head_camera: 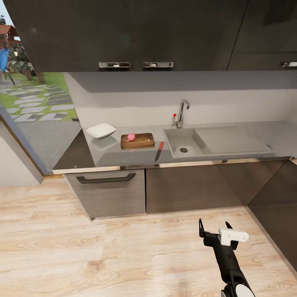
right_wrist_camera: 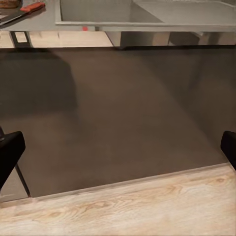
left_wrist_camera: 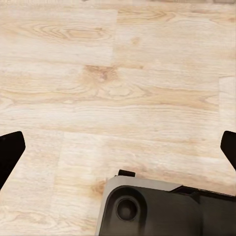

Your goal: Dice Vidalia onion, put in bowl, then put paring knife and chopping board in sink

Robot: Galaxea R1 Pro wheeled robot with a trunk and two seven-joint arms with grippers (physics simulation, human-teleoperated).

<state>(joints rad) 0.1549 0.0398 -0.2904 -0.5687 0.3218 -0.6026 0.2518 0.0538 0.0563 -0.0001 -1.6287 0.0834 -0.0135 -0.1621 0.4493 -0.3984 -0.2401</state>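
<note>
Soft even daylight, glossy countertop [head_camera: 123,154] reflections, slightly blurry renders.

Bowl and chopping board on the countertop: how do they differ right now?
The bowl is white with raised sides; the chopping board is brown, flat wood. The bowl holds nothing, while the board carries the pinkish onion. The bowl sits farther from the sink; the board lies between the two, with the knife beside it. Both rest on the grey countertop.

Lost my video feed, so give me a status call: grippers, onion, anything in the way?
Right gripper open, empty, high over the floor. Left gripper open, empty. Vidalia onion on the chopping board, paring knife beside it. Path to the countertop looks clear.
</note>
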